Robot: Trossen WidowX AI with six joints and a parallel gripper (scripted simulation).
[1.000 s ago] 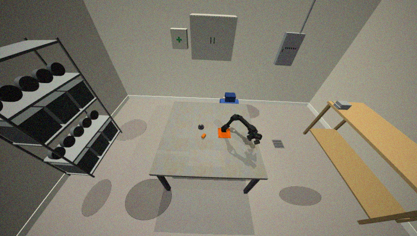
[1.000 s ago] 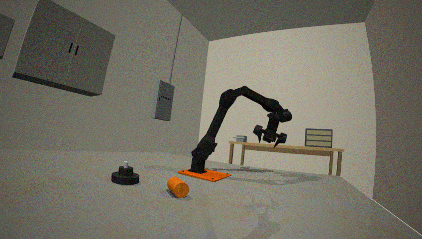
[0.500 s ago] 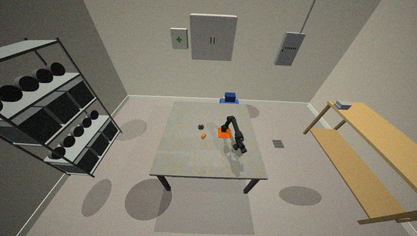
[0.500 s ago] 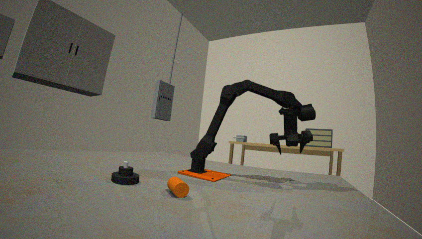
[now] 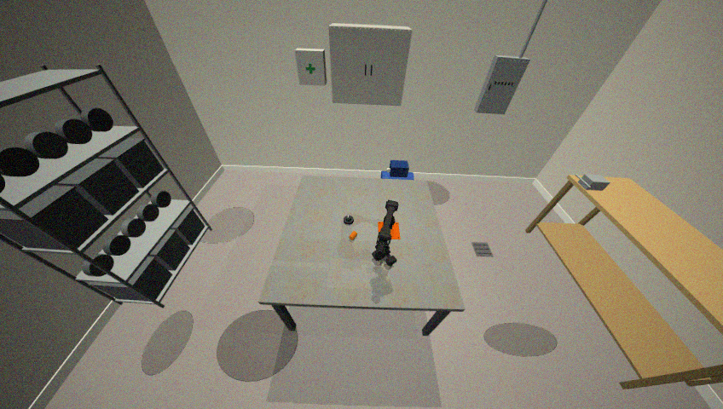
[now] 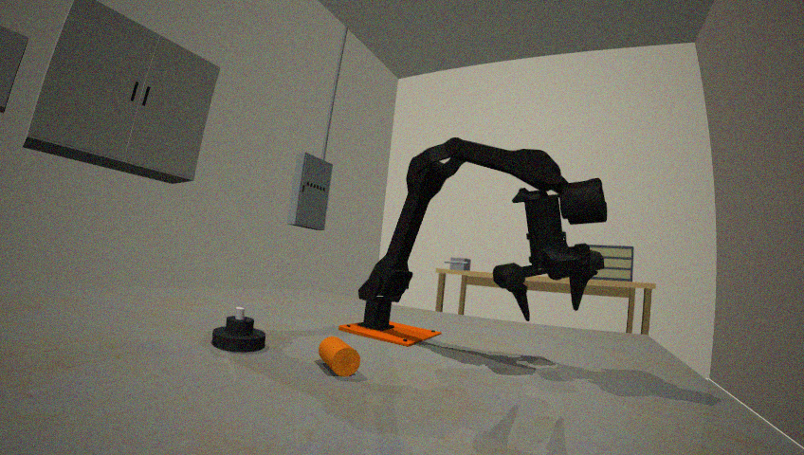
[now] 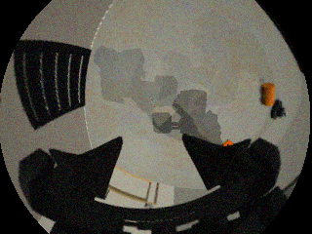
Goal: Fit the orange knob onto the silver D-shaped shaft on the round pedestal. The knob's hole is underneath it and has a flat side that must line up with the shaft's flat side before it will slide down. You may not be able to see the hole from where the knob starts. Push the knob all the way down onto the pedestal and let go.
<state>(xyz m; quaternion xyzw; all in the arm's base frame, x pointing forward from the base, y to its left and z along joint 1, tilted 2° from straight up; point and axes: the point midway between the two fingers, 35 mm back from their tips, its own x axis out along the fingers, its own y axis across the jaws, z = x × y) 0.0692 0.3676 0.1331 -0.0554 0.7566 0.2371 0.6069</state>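
The orange knob (image 5: 353, 235) (image 6: 338, 356) (image 7: 267, 95) lies on its side on the table; its hole cannot be made out. The black round pedestal (image 5: 348, 220) (image 6: 238, 339) (image 7: 278, 109) stands upright beside it, farther back in the top view. Its silver shaft (image 6: 240, 313) points up, with nothing on it; the shaft's flat side cannot be made out. My gripper (image 6: 551, 316) (image 7: 152, 138) is open and empty, fingers wide apart and pointing down. It hangs well above the table, to the right of the knob in the top and exterior views.
The arm's orange base plate (image 5: 396, 234) (image 6: 409, 338) is on the table (image 5: 314, 273), right of the knob and pedestal. The arm's shadow falls across the table top. A wooden bench (image 5: 654, 227) and a shelf rack (image 5: 113, 134) stand away from the table.
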